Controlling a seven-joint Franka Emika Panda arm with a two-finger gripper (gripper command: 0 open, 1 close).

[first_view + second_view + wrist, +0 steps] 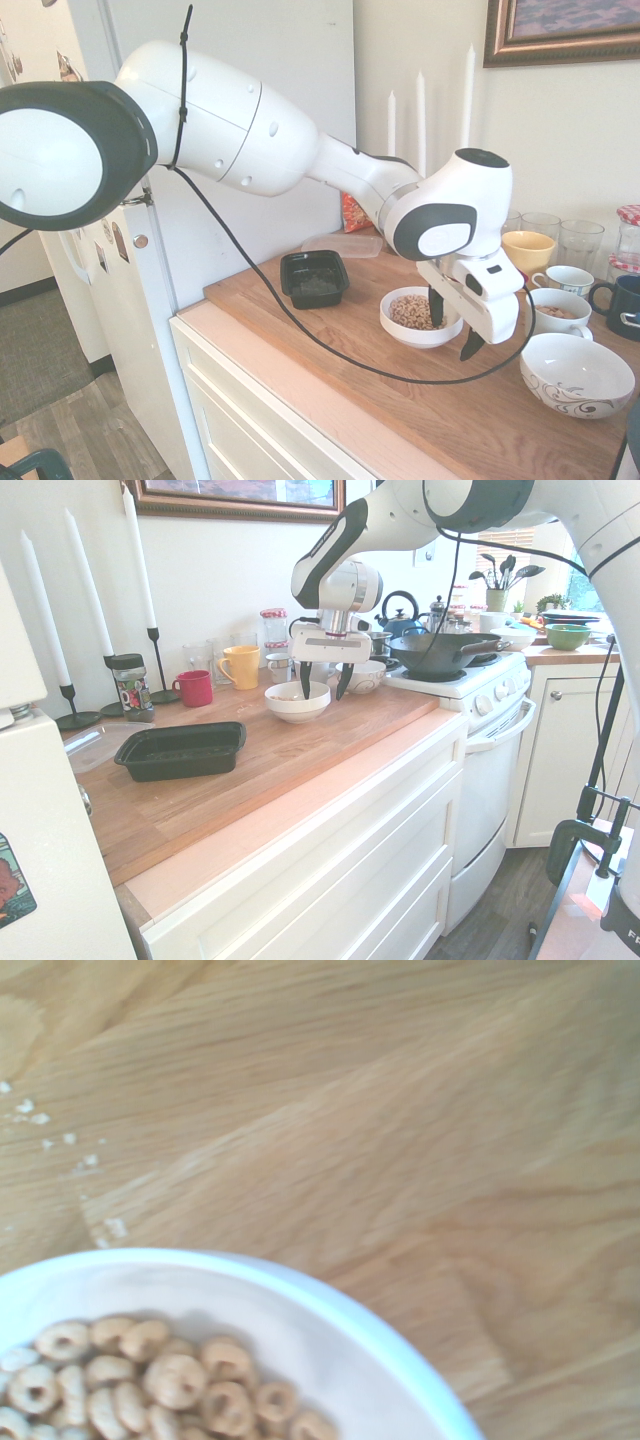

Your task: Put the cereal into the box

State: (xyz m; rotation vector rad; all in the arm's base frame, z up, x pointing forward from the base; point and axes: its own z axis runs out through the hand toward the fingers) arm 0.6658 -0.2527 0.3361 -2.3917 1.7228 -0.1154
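My gripper (452, 325) hangs spread over a white bowl (420, 331) of loose, light cereal rings (160, 1380). I judge the rigid rim the only handhold; the smooth rim could slip while tipping toward the black box (314, 278).

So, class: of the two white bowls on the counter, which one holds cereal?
The plain white bowl under the open gripper holds the cereal. The other bowl, with a dark swirl pattern outside, sits nearer the stove and looks empty.

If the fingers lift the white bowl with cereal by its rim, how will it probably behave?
The white bowl looks rigid and glazed, so it may be slippery at the rim. The cereal is loose small rings, likely light, and would spill if the bowl tilts. With the open gripper gripping one side only, it may tip.
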